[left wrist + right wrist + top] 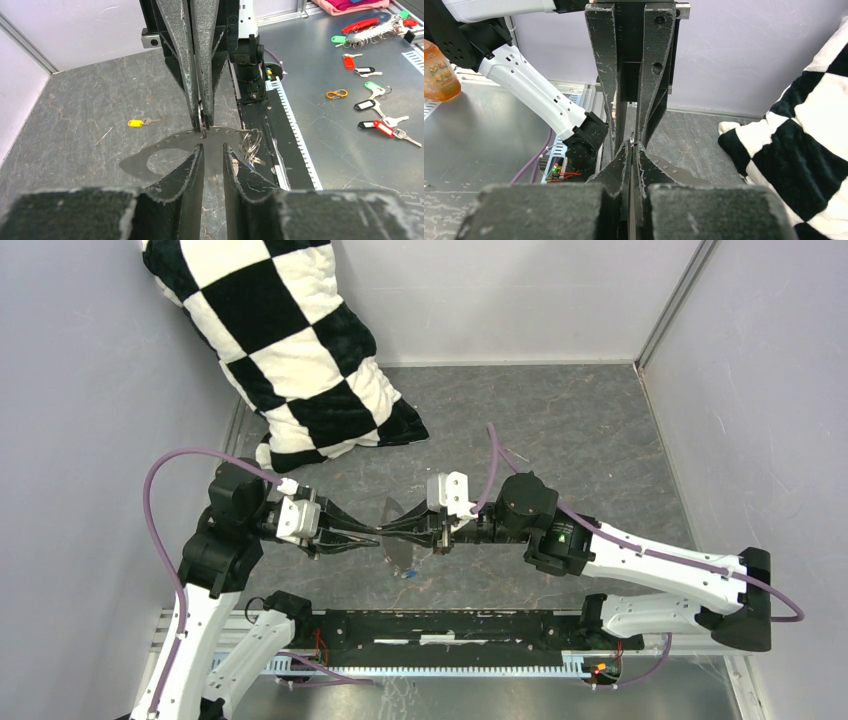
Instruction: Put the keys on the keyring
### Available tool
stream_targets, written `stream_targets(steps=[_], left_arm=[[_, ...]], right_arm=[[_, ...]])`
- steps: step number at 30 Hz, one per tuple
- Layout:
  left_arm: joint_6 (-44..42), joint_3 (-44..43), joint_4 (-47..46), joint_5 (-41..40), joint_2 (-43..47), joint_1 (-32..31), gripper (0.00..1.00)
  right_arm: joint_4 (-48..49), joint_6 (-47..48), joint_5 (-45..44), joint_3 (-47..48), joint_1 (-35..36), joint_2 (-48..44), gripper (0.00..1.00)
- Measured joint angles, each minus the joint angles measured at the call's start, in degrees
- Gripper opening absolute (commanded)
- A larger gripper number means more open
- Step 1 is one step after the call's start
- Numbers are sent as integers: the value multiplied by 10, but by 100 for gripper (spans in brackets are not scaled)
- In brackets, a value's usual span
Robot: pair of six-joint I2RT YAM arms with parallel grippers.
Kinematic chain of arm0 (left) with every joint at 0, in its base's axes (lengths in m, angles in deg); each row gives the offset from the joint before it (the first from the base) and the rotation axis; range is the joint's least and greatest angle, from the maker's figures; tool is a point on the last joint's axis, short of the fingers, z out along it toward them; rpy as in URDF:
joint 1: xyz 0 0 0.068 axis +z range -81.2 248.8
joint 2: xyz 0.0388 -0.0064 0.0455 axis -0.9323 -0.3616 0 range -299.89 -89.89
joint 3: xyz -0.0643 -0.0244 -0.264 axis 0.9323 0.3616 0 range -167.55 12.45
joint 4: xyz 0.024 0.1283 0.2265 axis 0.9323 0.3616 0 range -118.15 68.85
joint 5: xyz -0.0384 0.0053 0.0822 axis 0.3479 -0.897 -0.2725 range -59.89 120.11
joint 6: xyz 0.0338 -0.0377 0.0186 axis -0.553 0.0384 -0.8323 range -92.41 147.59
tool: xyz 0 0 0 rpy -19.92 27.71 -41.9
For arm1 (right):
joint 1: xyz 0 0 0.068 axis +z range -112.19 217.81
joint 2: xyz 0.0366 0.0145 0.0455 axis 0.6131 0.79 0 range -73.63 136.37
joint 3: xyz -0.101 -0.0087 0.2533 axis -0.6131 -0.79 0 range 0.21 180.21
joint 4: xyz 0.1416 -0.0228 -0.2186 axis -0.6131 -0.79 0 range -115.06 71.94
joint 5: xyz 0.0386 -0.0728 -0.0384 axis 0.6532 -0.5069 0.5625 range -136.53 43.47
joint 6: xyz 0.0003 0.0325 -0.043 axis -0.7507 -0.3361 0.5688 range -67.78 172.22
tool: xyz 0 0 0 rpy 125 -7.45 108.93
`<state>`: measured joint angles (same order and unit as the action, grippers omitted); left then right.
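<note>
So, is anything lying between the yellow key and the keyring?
Yes. In the left wrist view, the grey metal plate and gripper fingers separate the yellow key from the keyring.

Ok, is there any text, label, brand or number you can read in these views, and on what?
No text is legible in any view.
orange bottle: the printed label is too blurred to read.
coloured key tags: the label windows are too small to read.
keyring: no marking is visible.

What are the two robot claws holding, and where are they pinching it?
Both pinch the keyring. The left gripper is closed on its near rim; the right gripper on the opposite rim. The yellow key lies loose.
</note>
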<state>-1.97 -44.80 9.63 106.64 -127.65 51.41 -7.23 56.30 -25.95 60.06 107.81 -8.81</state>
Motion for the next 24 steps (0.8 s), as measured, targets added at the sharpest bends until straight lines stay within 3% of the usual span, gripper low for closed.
stream_targets(steps=[12, 20, 24], left_arm=[[2, 0, 0, 1, 0, 0, 26], [2, -2, 1, 1, 0, 0, 11], [2, -3, 1, 2, 0, 0, 9]], right_arm=[[8, -7, 6, -6, 0, 6, 0], [9, -9, 13, -11, 0, 6, 0], [11, -8, 13, -13, -1, 6, 0]])
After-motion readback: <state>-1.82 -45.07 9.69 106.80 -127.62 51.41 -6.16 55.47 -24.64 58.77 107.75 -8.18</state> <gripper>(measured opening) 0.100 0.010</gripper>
